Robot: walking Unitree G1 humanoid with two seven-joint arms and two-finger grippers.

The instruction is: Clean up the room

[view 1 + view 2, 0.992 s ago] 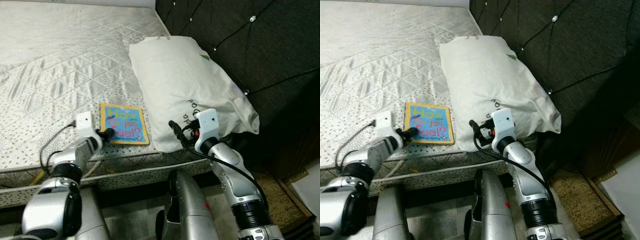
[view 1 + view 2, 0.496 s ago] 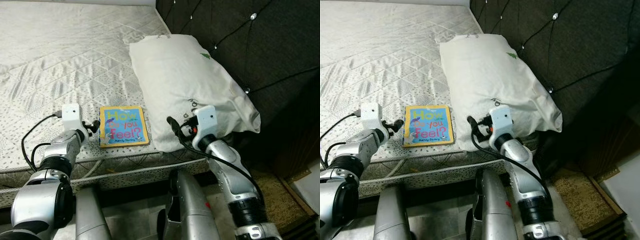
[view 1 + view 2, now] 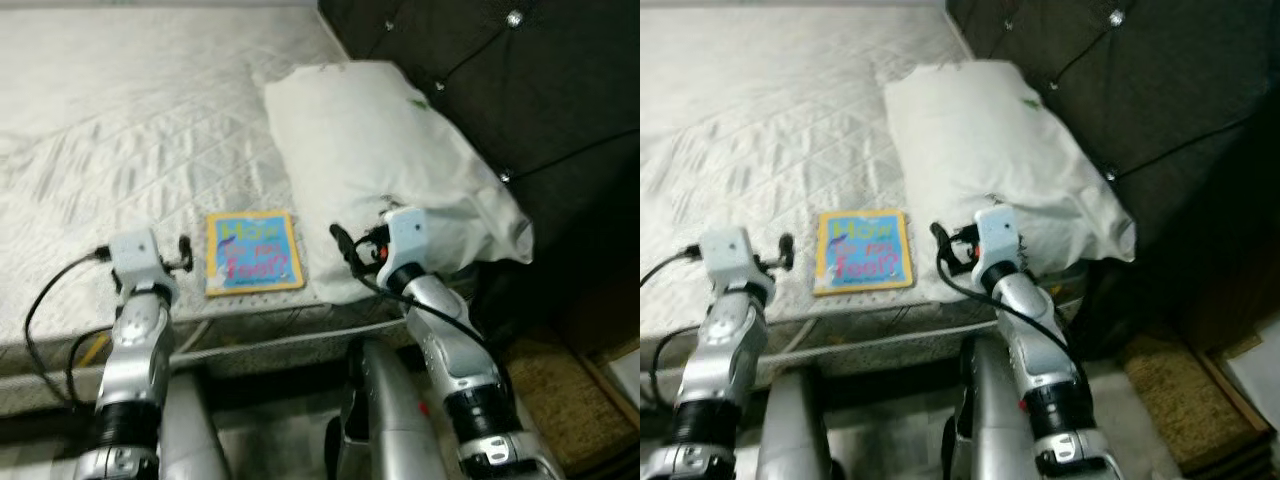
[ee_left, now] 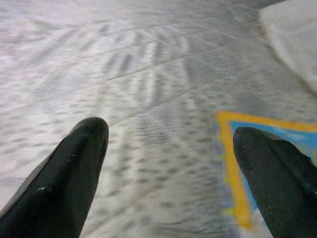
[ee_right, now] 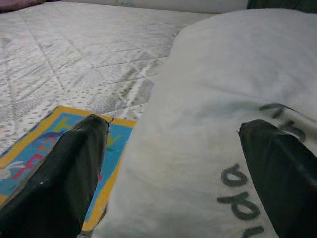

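A children's book point(image 3: 252, 252) with a yellow border and blue cover lies flat on the mattress point(image 3: 120, 120) near its front edge. A white pillow point(image 3: 380, 160) rests just right of it against the headboard. My left gripper point(image 3: 183, 250) hovers a little left of the book, open, with nothing between its fingers; the left wrist view shows the book's yellow corner point(image 4: 233, 163) beside one fingertip. My right gripper point(image 3: 340, 240) is open at the pillow's near corner point(image 5: 223, 124), above the pillow and right of the book point(image 5: 44, 153).
A dark tufted headboard point(image 3: 520, 90) rises behind the pillow on the right. The mattress front edge point(image 3: 250, 335) runs just under both grippers. A brown rug point(image 3: 560, 370) lies on the floor at right. The quilted mattress stretches away to the left and far side.
My left gripper has drawn back leftward off the book's left edge, and the book stays flat on the bed. The head camera has shifted and blurred a little.
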